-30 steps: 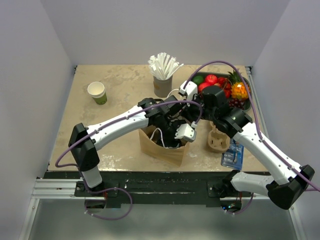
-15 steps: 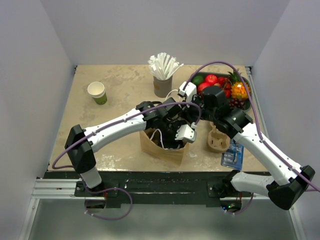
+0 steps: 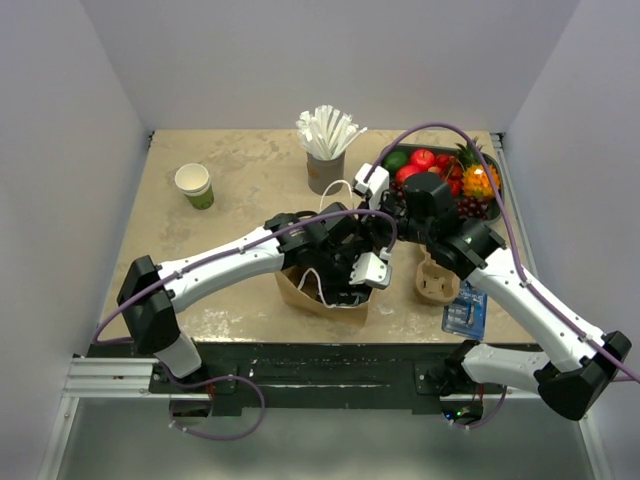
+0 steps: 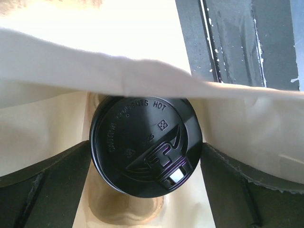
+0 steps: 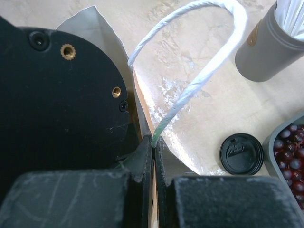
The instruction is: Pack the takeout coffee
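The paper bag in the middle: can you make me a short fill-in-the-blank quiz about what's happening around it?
1. The takeout coffee in the paper bag has a lid coloured ____.
2. The jaws of the left gripper, either side of that lid, stand ____.
3. The right gripper is shut on the bag's edge beside its white ____.
4. The grey cup holds white ____.
Missing words: black; open; handle; straws.

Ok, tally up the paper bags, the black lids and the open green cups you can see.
Paper bag: 1
Black lids: 2, bagged lid, loose lid
Open green cup: 1
Total: 4
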